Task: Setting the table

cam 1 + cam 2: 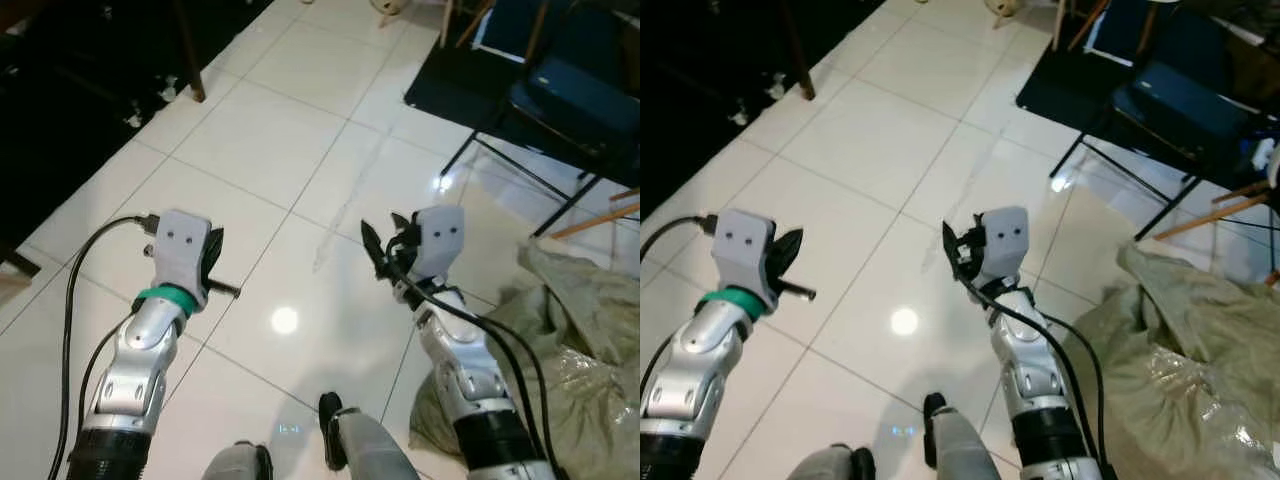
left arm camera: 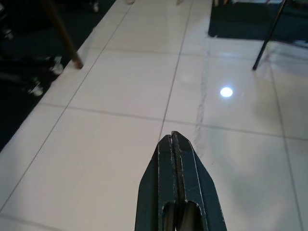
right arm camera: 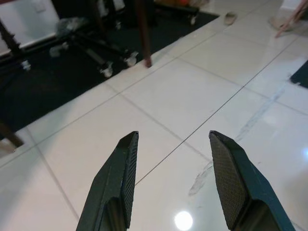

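Note:
Both silver arms are held out in front of me over a white tiled floor (image 1: 300, 150). My left gripper (image 1: 214, 256) has its two black fingers (image 2: 177, 183) pressed together with nothing between them. My right gripper (image 1: 380, 252) is open, its fingers (image 3: 120, 178) spread apart over bare tile and holding nothing. No tableware or table is in sight.
A folding chair with a dark blue seat (image 1: 575, 95) stands at the back right on a dark mat (image 1: 445, 85). A crumpled grey-green sack (image 1: 580, 340) lies on the floor by my right arm. A dark rug with wooden furniture legs (image 1: 190, 60) lies to the left.

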{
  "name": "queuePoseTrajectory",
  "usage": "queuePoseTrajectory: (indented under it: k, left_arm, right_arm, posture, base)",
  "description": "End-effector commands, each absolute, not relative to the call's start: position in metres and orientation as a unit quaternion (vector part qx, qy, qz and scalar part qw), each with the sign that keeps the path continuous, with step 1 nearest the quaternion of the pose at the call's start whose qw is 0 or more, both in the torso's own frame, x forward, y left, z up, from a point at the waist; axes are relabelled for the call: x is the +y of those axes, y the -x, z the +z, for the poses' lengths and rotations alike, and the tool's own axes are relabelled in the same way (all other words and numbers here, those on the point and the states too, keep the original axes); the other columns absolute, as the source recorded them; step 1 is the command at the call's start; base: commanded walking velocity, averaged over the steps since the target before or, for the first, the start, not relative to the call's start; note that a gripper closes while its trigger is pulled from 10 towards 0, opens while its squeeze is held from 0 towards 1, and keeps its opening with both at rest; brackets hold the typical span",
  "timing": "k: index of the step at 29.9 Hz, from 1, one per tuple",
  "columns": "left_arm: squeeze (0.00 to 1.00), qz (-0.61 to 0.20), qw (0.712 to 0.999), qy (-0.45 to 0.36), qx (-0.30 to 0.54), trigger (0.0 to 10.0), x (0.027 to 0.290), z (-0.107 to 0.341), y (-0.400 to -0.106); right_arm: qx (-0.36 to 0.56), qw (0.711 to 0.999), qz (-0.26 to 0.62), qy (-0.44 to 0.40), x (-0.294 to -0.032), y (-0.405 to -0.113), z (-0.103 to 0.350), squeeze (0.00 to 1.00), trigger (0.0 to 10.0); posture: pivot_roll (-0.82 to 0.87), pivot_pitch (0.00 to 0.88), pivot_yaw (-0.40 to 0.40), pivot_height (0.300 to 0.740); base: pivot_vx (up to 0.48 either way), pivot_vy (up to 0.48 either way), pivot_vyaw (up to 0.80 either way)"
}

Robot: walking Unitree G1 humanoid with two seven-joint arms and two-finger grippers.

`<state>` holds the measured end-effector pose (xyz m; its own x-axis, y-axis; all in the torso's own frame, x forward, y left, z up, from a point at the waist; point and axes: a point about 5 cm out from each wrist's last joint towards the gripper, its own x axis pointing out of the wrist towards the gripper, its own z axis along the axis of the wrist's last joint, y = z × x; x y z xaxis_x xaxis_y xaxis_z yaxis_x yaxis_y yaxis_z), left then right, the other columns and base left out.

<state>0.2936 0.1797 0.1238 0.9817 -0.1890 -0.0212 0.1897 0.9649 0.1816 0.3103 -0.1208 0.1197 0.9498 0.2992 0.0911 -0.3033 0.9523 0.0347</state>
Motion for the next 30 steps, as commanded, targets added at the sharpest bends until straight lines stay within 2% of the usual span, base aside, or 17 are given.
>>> queuePoseTrajectory:
  k: [1,6,11,16,19,30]
  left_arm:
    - [0.00,-0.102,0.989,-0.101,0.018,10.0,0.182,0.114,-0.288]
    - [0.00,-0.093,0.990,-0.108,0.014,10.0,0.183,0.113,-0.288]
    - [0.00,-0.046,0.995,-0.086,-0.029,10.0,0.183,0.127,-0.297]
    - [0.00,-0.040,0.995,-0.080,-0.047,10.0,0.181,0.134,-0.298]
    - [0.00,-0.034,0.990,-0.088,-0.102,10.0,0.178,0.159,-0.302]
    - [0.00,-0.014,0.987,-0.090,-0.136,10.0,0.181,0.175,-0.308]
  right_arm:
    - [-0.046,0.988,0.141,-0.033,-0.126,-0.307,0.116,0.00,10.0]
    - [-0.060,0.989,0.133,-0.038,-0.128,-0.309,0.121,0.00,10.0]
    - [-0.093,0.985,0.135,-0.044,-0.130,-0.313,0.138,0.00,10.0]
    - [-0.108,0.983,0.139,-0.044,-0.130,-0.314,0.144,0.00,10.0]
    - [-0.152,0.980,0.119,-0.043,-0.131,-0.319,0.165,0.00,10.0]
    - [-0.179,0.978,0.099,-0.042,-0.138,-0.325,0.180,0.00,10.0]
  posture:
    - [0.01,0.160,0.043,0.740]
    - [0.00,0.157,0.049,0.740]
    - [0.01,0.139,0.046,0.740]
    - [0.01,0.135,0.043,0.740]
    - [0.02,0.133,0.044,0.740]
    - [0.02,0.137,0.040,0.740]
  base:
    - [0.000,0.000,0.00]
    - [0.000,0.000,0.00]
    - [0.000,0.000,0.00]
    - [0.000,0.000,0.00]
    - [0.000,0.000,0.00]
    - [0.441,0.000,0.00]
